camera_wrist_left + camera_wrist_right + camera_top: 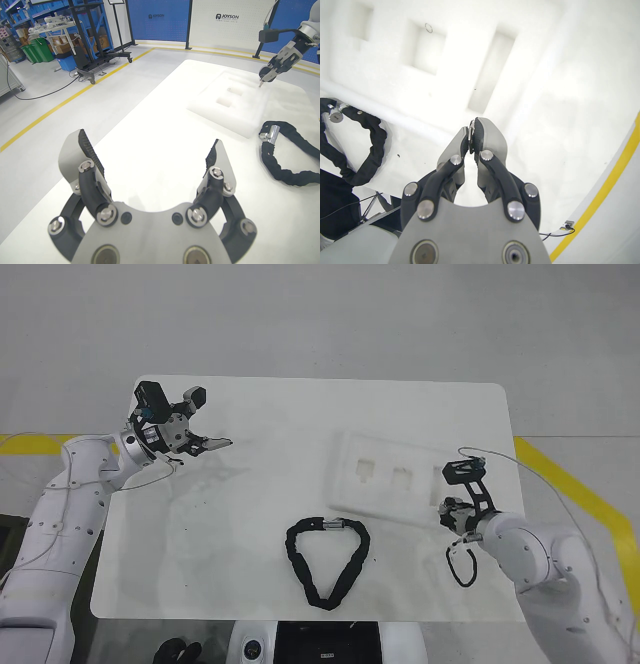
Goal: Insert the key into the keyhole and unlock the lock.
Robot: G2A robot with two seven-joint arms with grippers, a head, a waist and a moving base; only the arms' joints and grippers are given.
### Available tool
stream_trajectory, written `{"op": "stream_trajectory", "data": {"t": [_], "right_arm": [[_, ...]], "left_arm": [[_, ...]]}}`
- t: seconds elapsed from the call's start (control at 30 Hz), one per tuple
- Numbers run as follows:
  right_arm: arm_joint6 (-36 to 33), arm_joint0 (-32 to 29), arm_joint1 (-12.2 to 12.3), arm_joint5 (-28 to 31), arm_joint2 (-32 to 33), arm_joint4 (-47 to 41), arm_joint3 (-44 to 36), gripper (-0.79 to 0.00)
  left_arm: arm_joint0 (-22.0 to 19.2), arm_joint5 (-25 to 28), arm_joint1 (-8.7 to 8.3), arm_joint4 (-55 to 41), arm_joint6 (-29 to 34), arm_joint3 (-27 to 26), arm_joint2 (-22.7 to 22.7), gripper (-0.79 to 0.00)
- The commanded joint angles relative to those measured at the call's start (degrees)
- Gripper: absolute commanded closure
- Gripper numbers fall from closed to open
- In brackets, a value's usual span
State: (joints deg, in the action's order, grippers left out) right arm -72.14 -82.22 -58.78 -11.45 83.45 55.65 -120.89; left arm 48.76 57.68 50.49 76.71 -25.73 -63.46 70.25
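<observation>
A black fabric-covered chain lock [327, 562] lies in a loop near the table's front middle, its silver cylinder [331, 525] on the far side of the loop. The cylinder's end [335, 117] shows in the right wrist view. My right gripper [470, 136] is shut on a small metal key [470, 135], held above the near right corner of the white foam tray [400, 479]. From the left wrist view the key [260, 84] points down from the right gripper [265, 78]. My left gripper [147, 152] hangs open and holds nothing over the table's far left corner [200, 424].
The foam tray [232, 110] has three rectangular pockets; a thin ring [428, 28] lies in one. Yellow floor tape [575, 489] runs beside the table's right edge. A black cable loop [461, 564] hangs at the right arm.
</observation>
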Motion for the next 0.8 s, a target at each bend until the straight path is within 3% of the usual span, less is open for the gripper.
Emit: {"op": "stream_trajectory", "data": {"t": [0.0, 0.33, 0.77], "right_arm": [[-0.3, -0.1, 0.0, -0.3, 0.5, 0.5, -0.7, 0.000], [2.1, -1.6, 0.0, 1.2, 3.1, -3.7, -5.6, 0.000], [16.1, -4.0, -0.4, 16.0, 4.6, -23.9, -3.9, 0.000]], "left_arm": [[0.0, 0.0, 0.00, 0.0, 0.0, 0.0, 0.0, -0.785], [0.0, 0.0, 0.00, 0.0, 0.0, 0.0, 0.0, -0.785], [0.0, 0.0, 0.00, 0.0, 0.0, 0.0, 0.0, -0.785]]}}
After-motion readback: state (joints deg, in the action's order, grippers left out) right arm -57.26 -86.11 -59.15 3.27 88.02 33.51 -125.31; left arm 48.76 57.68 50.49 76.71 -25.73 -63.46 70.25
